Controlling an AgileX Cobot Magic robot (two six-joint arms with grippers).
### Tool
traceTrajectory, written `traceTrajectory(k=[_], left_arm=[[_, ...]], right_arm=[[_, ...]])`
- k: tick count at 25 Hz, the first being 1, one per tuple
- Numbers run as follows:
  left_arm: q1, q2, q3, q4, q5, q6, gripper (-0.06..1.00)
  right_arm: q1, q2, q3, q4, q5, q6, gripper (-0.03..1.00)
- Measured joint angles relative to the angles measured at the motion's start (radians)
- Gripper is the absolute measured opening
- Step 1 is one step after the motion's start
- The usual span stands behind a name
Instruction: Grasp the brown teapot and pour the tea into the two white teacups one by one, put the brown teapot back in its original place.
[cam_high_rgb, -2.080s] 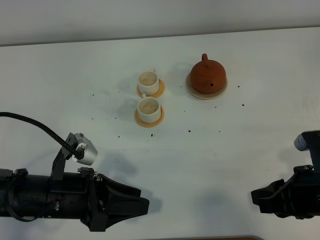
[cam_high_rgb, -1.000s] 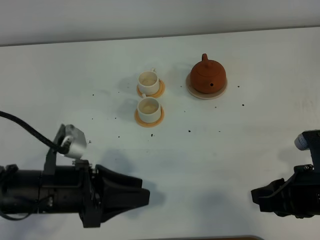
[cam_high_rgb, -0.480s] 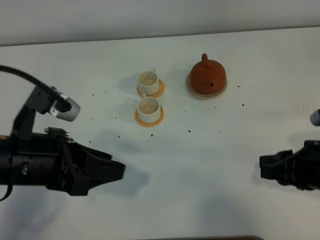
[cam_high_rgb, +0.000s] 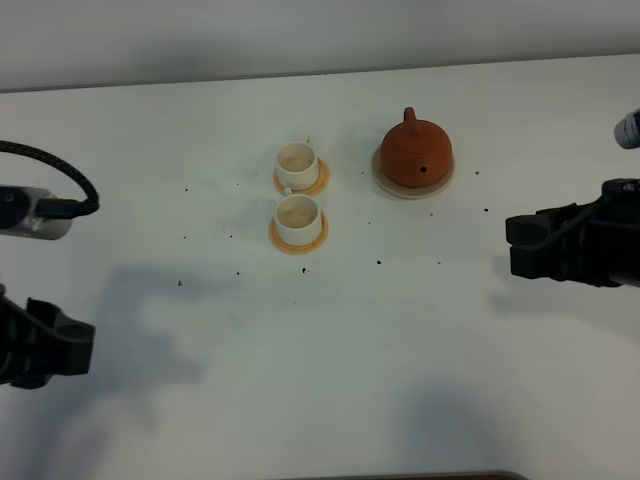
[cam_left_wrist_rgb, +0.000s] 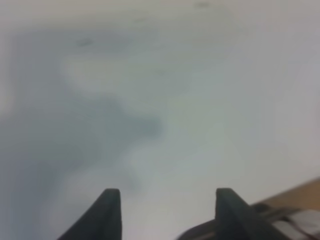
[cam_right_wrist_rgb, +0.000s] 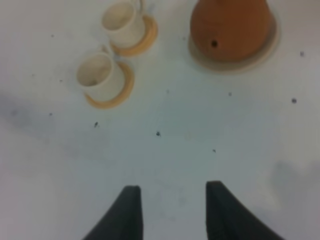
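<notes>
1. Teapot: the round reddish-brown clay teapot (cam_high_rgb: 416, 152) stands upright with its lid on, centred on the flat pale beige saucer (cam_high_rgb: 385, 186). It is untouched. Its small spout opening faces the front of the table.
2. Cups: the two small white cylindrical teacups (cam_high_rgb: 297, 160) (cam_high_rgb: 298, 216) each sit on a round orange coaster (cam_high_rgb: 318, 184). They stand one behind the other, near the teapot's left and apart from it. I judge this spacing leaves room to tilt the pot. I cannot tell whether they hold tea.
3. My right gripper (cam_right_wrist_rgb: 171, 186) has its fingers apart and empty. It hangs over bare white table (cam_high_rgb: 400, 340), well apart from the teapot. I judge it is not lined up for the approach.
4. My left gripper (cam_left_wrist_rgb: 167, 192) also has its fingers apart and holds nothing. It sits at the table's left edge, probably so it is out of the way. Its view is blurred.
5. Assessment: the grasp is not yet made. The handle is not clearly visible, so a grip on the round body could slip.
</notes>
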Motion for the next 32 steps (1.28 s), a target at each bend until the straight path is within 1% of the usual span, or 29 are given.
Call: traceTrajectory(k=[2,4,5,8,9,11,13,16,19,24,32], left_arm=[[0.0,-0.034,0.0,0.093,0.04,-0.074,0.43],[0.0,-0.068,0.0,0.161,0.086,-0.138,0.43],[0.0,-0.086,0.0,0.193,0.106,-0.167,0.43],[0.0,-0.135,0.0,0.265,0.187,-0.227,0.43],[0.0,-0.151,0.0,0.287,0.21,-0.245,0.43],[0.0,-0.181,0.0,0.323,0.258,-0.282,0.43],[0.0,-0.213,0.0,0.344,0.287,-0.299,0.43],[0.0,-0.264,0.012,0.348,0.302,-0.317,0.43],[0.0,-0.315,0.066,0.349,0.309,-0.338,0.43],[0.0,-0.393,0.145,0.348,0.305,-0.354,0.43],[0.0,-0.519,0.167,0.345,0.26,-0.355,0.43]], right_arm=[[0.0,0.0,-0.045,-0.131,0.056,0.096,0.28],[0.0,0.001,-0.105,-0.282,0.131,0.235,0.28],[0.0,0.001,-0.132,-0.371,0.178,0.299,0.28],[0.0,0.001,-0.219,-0.597,0.322,0.524,0.28],[0.0,0.001,-0.247,-0.654,0.374,0.569,0.28],[0.0,0.001,-0.291,-0.724,0.462,0.63,0.28],[0.0,0.001,-0.313,-0.753,0.534,0.65,0.28],[0.0,0.001,-0.319,-0.765,0.605,0.659,0.28],[0.0,-0.001,-0.32,-0.789,0.65,0.667,0.28],[0.0,-0.033,-0.32,-0.802,0.659,0.688,0.28],[0.0,-0.122,-0.32,-0.809,0.659,0.688,0.28]])
